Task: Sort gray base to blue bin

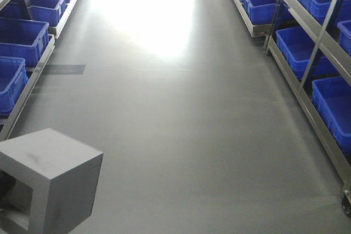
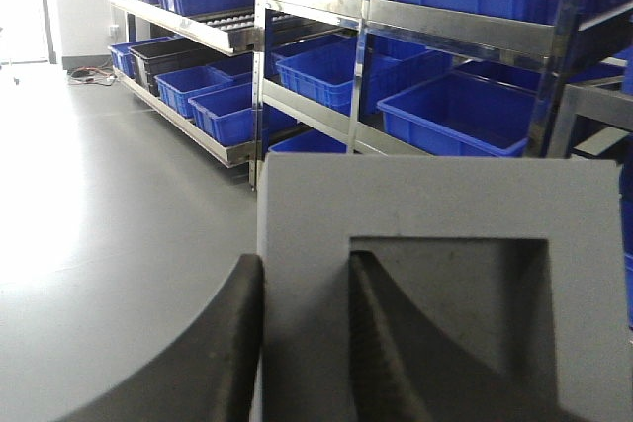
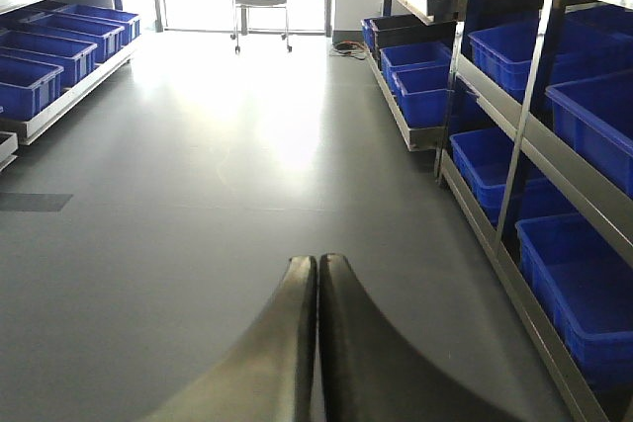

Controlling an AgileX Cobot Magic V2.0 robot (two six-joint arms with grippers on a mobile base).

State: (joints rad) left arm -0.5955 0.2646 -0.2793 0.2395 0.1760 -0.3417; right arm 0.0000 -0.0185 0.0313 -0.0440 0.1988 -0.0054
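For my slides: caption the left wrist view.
Left claw grips the gray base, one finger inside its window; blue bins shelved behind.

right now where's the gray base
Lower left of the front view, the gray base is clamped in the left gripper, one finger inside its window.

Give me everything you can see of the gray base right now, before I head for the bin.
The gray base is a matte gray, cube-like block, its plain sides faintly scuffed, with a square recessed window in one face. The left gripper holds it: one finger outside, the other inside the window, pinching the wall between them. It sits level, low left in the front view; its underside is out of frame. Nothing else visibly touches it.
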